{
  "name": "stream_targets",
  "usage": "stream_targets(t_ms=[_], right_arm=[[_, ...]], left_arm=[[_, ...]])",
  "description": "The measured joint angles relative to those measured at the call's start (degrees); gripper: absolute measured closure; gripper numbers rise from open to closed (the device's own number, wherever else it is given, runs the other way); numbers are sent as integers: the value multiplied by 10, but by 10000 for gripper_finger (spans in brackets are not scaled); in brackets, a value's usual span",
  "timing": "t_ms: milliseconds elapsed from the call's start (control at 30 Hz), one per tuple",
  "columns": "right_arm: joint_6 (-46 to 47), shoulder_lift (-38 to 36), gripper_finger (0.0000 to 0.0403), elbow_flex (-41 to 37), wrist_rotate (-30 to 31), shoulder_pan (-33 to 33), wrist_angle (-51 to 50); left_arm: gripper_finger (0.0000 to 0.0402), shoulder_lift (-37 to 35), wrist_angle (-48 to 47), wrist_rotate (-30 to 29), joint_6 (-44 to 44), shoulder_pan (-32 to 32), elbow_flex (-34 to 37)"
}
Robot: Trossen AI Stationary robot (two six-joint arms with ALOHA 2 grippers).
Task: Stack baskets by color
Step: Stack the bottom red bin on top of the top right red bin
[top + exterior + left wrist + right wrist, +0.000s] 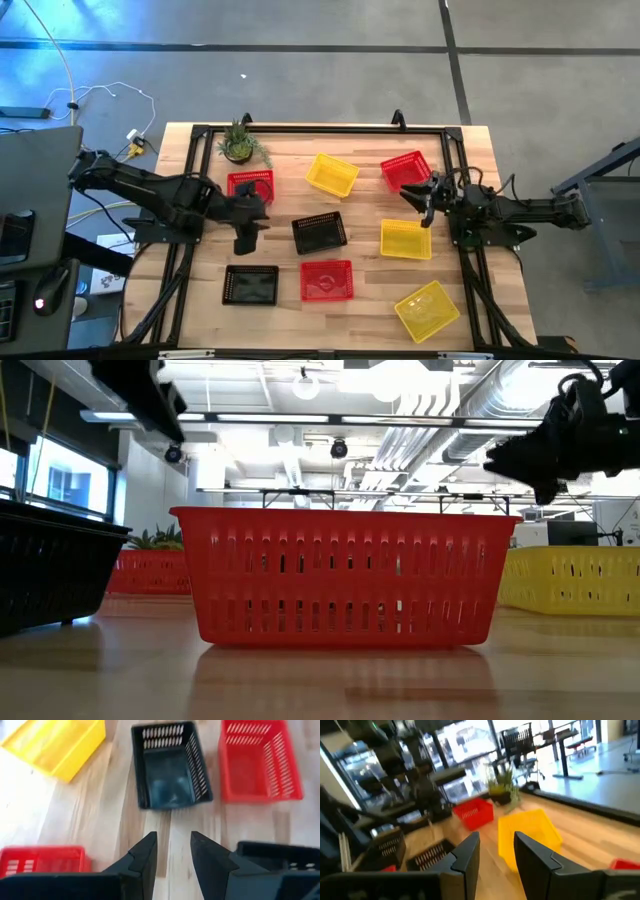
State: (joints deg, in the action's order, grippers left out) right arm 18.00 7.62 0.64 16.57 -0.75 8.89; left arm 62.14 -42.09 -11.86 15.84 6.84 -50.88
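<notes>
A red basket (pixel 345 575) stands closest to the low camera, upright on the table (pixel 360 315), filling the middle of that view; from above it lies in the front middle of the table.

Going left to right across the table as seen from above: a black basket (pixel 250 285) sits at the front left, with a second red basket (pixel 251 186) behind it next to the green potted plant (pixel 240 143) at the back left. The left gripper (pixel 246 226) hangs over the table between these two, its fingers parted with a narrow gap and nothing between them; its wrist view looks onto another black basket (pixel 169 766) that stands near the table's centre. Behind that one lies a yellow basket (pixel 332 174), tilted to the table's edges. Farther right come a second yellow basket (pixel 406 239) in the middle right and a third red basket (pixel 404 169) at the back right. The right gripper (pixel 423 200) hovers between those two, its fingers likewise apart and empty. A third yellow basket (pixel 428 309) lies turned at an angle in the front right corner. None of the baskets in view are stacked.
</notes>
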Motion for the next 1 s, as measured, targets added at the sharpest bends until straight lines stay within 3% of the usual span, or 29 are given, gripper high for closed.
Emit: stream_targets(t_ms=[167,433,567,1000], right_arm=[[-1,8,293,1,-19,0,85],[-40,63,293,79,-31,0,89],[-88,121,293,127,-31,0,64],[-93,355,293,248,-84,45,37]], left_arm=[[296,-7,47,22,-24,-25,37],[295,-7,95,22,-45,-59,61],[295,-7,95,22,-45,-70,61],[295,-7,91,18,-45,-81,61]])
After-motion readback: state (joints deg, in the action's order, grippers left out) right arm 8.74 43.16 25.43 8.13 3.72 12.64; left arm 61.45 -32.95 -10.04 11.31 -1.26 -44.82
